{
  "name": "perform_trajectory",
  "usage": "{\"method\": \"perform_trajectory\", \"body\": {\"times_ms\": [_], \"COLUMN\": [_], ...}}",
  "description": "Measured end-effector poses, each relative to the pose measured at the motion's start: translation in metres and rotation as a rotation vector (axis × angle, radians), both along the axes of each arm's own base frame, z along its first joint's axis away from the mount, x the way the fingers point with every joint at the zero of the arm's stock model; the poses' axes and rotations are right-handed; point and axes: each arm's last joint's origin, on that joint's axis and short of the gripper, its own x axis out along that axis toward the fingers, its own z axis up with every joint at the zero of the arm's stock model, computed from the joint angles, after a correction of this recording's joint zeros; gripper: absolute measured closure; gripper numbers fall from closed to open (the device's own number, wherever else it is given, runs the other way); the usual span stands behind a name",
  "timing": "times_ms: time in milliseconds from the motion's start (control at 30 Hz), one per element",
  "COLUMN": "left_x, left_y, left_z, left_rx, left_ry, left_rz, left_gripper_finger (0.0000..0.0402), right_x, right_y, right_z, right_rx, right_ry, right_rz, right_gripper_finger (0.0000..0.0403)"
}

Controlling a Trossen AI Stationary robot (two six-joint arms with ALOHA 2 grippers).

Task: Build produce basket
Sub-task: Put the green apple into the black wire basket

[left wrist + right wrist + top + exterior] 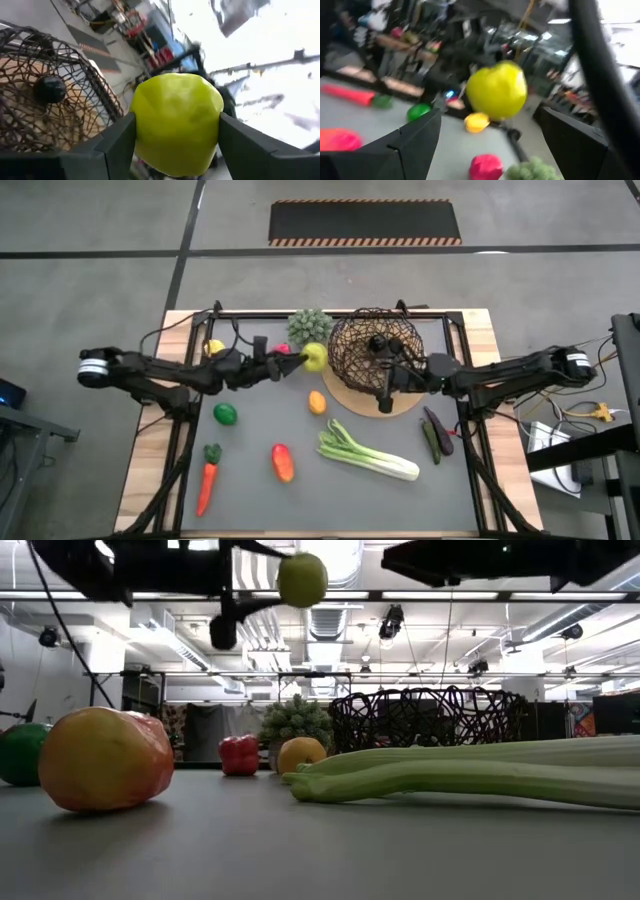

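Observation:
My left gripper (306,361) is shut on a yellow-green apple-like piece (316,357), high above the table and just left of the dark wire basket (375,345). The basket stands on a flat tan mat (352,394). A dark round thing (48,89) shows through its mesh. My right gripper (386,383) is open over the basket; its wrist view looks at the raised apple (497,90). The leek-like stalk (366,452), orange piece (317,402), red-orange piece (283,462), carrot (207,480), green piece (226,414) and dark purple pieces (435,435) lie on the grey table top. My left gripper pinches the apple-like piece between its two fingers (117,142), one on each side (145,125) at about mid-height. The fingers reach level from the table's left. The piece is lifted clear (302,580). My right gripper: I cannot tell whether it touches the basket.
A green bumpy piece (310,326), a pink-red piece (284,349) and a yellow piece (213,347) sit near the far edge, under and beside my left arm. A black frame (455,320) borders the grey top. Free room lies between carrot and stalk.

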Motion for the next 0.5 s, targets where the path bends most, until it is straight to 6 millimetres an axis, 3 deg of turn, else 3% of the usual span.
{"method": "perform_trajectory", "body": {"times_ms": [200,500], "left_x": [0.019,0.036], "left_y": [0.0,0.004], "left_z": [-0.019,-0.042], "left_rx": [-0.112,-0.282], "left_ry": [-0.092,-0.171], "left_rz": [0.044,0.161], "left_gripper_finger": [0.017,0.017], "right_x": [0.009,0.034], "right_y": [-0.002,-0.007], "right_z": [-0.006,-0.017], "right_rx": [0.001,0.005], "right_ry": [-0.091,-0.056], "right_rz": [-0.068,-0.243], "right_gripper_finger": [0.0077,0.0077]}}
